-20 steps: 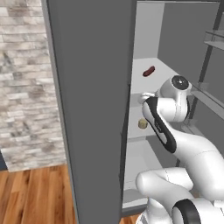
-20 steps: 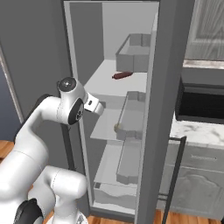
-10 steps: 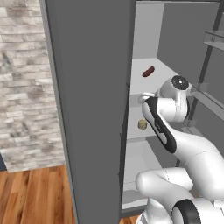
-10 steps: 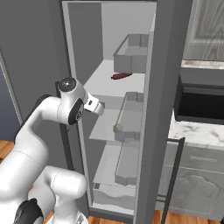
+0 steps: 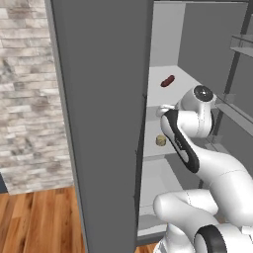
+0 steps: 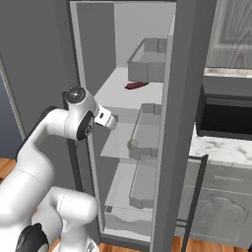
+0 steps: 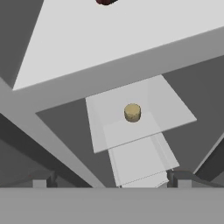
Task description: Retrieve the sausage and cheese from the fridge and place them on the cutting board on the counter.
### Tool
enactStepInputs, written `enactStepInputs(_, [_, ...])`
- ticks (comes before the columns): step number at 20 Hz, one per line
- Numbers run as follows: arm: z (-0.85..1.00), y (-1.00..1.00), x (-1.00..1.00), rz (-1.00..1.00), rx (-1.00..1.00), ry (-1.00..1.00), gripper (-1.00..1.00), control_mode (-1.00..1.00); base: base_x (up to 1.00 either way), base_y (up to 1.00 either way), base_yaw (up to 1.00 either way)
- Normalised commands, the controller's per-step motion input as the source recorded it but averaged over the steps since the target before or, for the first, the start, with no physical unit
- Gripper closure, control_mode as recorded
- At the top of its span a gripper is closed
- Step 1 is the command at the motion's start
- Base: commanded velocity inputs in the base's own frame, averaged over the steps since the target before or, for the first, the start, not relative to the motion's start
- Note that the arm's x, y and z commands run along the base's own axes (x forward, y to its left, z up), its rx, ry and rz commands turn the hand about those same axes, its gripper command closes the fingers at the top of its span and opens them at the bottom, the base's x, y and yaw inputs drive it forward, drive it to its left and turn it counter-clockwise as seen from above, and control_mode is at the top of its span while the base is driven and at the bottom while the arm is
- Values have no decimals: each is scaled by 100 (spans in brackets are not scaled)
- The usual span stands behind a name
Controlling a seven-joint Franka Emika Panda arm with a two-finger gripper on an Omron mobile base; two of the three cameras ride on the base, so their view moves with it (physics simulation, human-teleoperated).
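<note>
**Open gripper held at the fridge shelves, both foods untouched**

The gripper (image 6: pixel 112 119) stands at the open front of the fridge (image 5: pixel 104 99), its jaws spread wide with nothing between them. In the hand view the two dark fingertips (image 7: pixel 43 180) sit far apart at the bottom edge, and the space between them shows only shelf. In the right base view the hand juts from the arm's rounded wrist toward the shelves, level with the gap between the upper and middle shelf.

The cheese (image 7: pixel 132 112) shows in the hand view as a small pale tan round chunk, lying alone on a light grey shelf, above and between the fingertips and well apart from them. In the left base view the cheese (image 5: pixel 160 141) lies on the middle shelf, just beside the arm's dark-edged forearm. In the right base view it is a small yellowish spot (image 6: pixel 131 143) at the shelf's right edge, next to a grey door bin (image 6: pixel 147 130).

The sausage (image 5: pixel 167 81) lies one shelf higher, a dark red-brown link on the light grey upper shelf, above and beyond the gripper. The right base view shows the sausage (image 6: pixel 136 86) just below a grey door bin (image 6: pixel 147 66). In the hand view only its dark red end (image 7: pixel 105 1) peeks in at the top edge.

The fridge's dark grey door stands open in the left base view. To the right of the fridge in the right base view, the white marble counter (image 6: pixel 221 150) runs under a dark microwave (image 6: pixel 226 117).
</note>
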Motion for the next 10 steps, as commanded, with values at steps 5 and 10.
enactStepInputs(5, [0,0,0,0,0,0,-100,-100,0,0,0])
enactStepInputs(10, [0,0,0,0,0,0,-100,-100,0,0,0])
